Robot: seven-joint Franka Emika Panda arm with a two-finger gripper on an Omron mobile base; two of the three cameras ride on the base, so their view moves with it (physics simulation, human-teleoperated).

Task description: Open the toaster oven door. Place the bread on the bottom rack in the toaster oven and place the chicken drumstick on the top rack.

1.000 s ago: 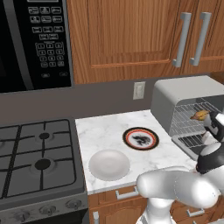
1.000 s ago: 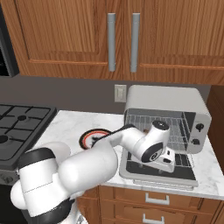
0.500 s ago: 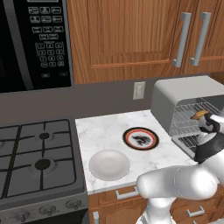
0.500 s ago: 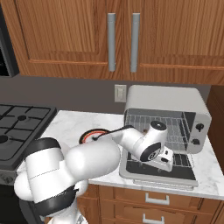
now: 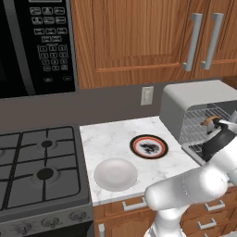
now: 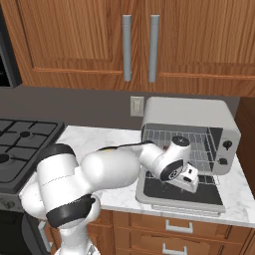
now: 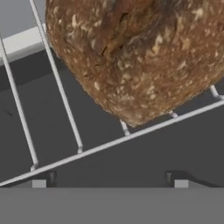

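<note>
Bread (image 7: 135, 57) lying on bottom rack (image 7: 65, 109) of toaster oven (image 6: 189, 117); door (image 6: 182, 191) down; pincer (image 7: 107, 183) wide, empty.

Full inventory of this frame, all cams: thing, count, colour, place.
toaster oven: 1, silver-grey, right end of marble counter
toaster oven door: 1, dark glass, folded down flat
racks: 2, silver wire, inside the oven
bread: 1, dark brown, lying on a wire rack
plate: 1, black with red-and-white rim, counter middle
bowl: 1, white, counter front
stove: 1, black, left of counter
microwave: 1, black, above stove
wall outlet: 1, white, backsplash
cabinets: wood, silver handles
hand: 1, at the oven mouth, over the door
</note>
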